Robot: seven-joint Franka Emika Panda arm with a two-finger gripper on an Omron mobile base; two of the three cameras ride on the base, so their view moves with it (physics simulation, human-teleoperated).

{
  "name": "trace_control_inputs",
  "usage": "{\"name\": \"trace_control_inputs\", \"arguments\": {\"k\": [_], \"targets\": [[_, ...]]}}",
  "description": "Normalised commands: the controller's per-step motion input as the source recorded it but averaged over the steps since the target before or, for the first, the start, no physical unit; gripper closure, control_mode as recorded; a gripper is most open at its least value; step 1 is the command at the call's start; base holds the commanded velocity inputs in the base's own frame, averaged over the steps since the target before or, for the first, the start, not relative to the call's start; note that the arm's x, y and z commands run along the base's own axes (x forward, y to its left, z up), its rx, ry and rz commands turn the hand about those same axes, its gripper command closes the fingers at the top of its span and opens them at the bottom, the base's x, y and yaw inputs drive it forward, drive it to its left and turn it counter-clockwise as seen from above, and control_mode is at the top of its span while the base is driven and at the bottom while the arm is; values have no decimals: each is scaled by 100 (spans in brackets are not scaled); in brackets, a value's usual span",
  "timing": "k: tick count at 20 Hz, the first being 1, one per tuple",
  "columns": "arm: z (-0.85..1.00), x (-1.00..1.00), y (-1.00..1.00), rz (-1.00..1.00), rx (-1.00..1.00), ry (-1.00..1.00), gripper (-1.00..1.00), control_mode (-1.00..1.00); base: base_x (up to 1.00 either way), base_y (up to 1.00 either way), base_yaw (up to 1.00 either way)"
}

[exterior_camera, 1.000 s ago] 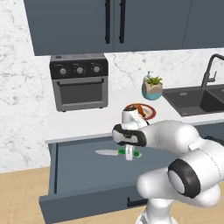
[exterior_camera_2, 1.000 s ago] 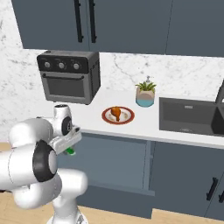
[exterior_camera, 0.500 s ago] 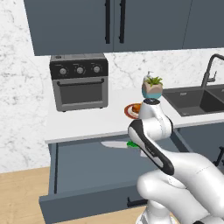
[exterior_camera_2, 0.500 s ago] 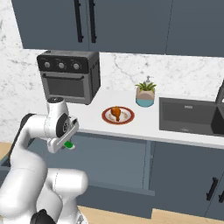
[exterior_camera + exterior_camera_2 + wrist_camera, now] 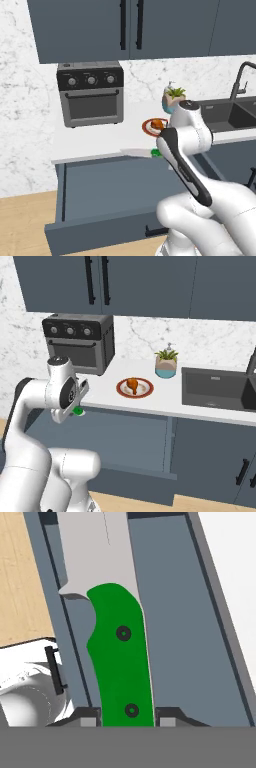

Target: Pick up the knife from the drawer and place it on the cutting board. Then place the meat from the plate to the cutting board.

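My gripper (image 5: 127, 718) is shut on the green handle of the knife (image 5: 121, 657), whose pale blade points away from the hand. In the left base view the knife (image 5: 142, 151) hangs level above the back of the open drawer (image 5: 112, 192), at the height of the counter's front edge. The right base view shows the gripper (image 5: 76, 410) in front of the counter edge, left of the plate (image 5: 145, 391). The meat (image 5: 132, 384) lies on that red-rimmed plate. The cutting board is out of view.
A black toaster oven (image 5: 91, 93) stands at the back left of the white counter (image 5: 100, 142). A teal bowl with a plant (image 5: 173, 98) sits behind the plate, and a dark sink (image 5: 234, 114) lies to the right. Dark wall cabinets (image 5: 125, 25) hang above.
The arm has swung up and straightened. It has carried the knife up out of the drawer, back and to the right, to the counter's edge. The plate and meat have not moved.
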Motion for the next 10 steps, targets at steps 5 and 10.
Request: {"name": "trace_control_inputs", "arguments": {"k": [5,10], "targets": [[-2,-12,0,1,0,-3,100,-100,0,0,0],[0,0,0,0,0,0,100,100,-78,-73,-25]]}}
